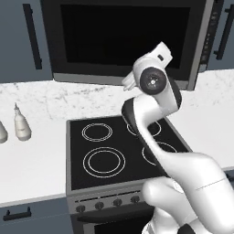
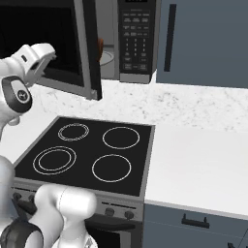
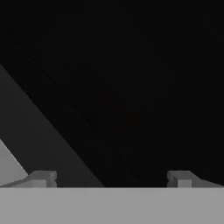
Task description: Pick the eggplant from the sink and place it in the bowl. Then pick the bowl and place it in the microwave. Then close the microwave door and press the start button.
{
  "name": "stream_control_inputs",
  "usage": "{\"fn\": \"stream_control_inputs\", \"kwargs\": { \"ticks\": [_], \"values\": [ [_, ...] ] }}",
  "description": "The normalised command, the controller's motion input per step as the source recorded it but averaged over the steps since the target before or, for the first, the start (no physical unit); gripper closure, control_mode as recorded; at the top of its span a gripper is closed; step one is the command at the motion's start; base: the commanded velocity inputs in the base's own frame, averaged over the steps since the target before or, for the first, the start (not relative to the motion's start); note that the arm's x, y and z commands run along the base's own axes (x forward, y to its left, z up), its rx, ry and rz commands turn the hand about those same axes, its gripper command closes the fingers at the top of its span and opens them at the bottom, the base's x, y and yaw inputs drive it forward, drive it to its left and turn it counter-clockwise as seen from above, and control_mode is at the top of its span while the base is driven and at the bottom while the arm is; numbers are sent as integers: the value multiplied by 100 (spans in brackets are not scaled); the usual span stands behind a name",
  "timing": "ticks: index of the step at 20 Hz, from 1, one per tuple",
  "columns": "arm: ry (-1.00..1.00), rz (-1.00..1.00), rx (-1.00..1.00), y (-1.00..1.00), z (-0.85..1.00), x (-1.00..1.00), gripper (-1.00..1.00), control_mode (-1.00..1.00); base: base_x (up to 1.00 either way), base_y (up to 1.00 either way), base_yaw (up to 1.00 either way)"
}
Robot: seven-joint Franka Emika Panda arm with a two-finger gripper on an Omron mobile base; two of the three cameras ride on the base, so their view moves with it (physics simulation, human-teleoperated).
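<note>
The microwave [image 2: 127,38] hangs above the stove [image 1: 121,148], its keypad panel [image 2: 136,34] facing the room. The microwave door [image 1: 125,39] stands partly swung out — in the right base view its edge [image 2: 89,48] juts forward over the stove, leaving a gap beside the keypad. Through that gap a reddish-brown sliver, seemingly the rim of the bowl [image 2: 101,47], shows inside the cavity above the pale turntable [image 2: 107,57]; whether the eggplant lies in it cannot be told.

The white arm is raised, its hand up against the outer face of the door's black glass. In the hand view the gripper [image 3: 111,179] looks straight at that dark window, with a strip of the grey frame [image 3: 30,131] crossing the lower left corner. The two fingertips [image 3: 41,178] stand wide apart at the bottom of that view, nothing between them; whether they touch the glass cannot be told.

Below, the stove's four ring burners are bare, and a row of knobs [image 1: 107,203] lines its front. On the counter to the left stands a small pale bottle [image 1: 21,124] — a second one [image 1: 2,132] sits just beside it at the picture's edge. Dark blue cabinets [image 2: 203,43] flank the microwave.
</note>
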Motion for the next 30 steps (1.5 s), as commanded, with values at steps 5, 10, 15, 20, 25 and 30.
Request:
{"fn": "stream_control_inputs", "kwargs": {
  "ticks": [5,10,15,20,25,30],
  "values": [
    [0,15,0,0,6,65,-100,-100,0,0,0],
    [0,15,0,0,0,46,-100,-100,0,0,0],
    [0,14,0,0,0,39,-100,-100,0,0,0],
    [2,12,0,-1,0,53,-100,-100,0,0,0],
    [4,9,1,0,0,56,-100,-100,0,0,0],
    [1,4,0,0,-5,-2,-100,-100,0,0,0]
  ]
}}
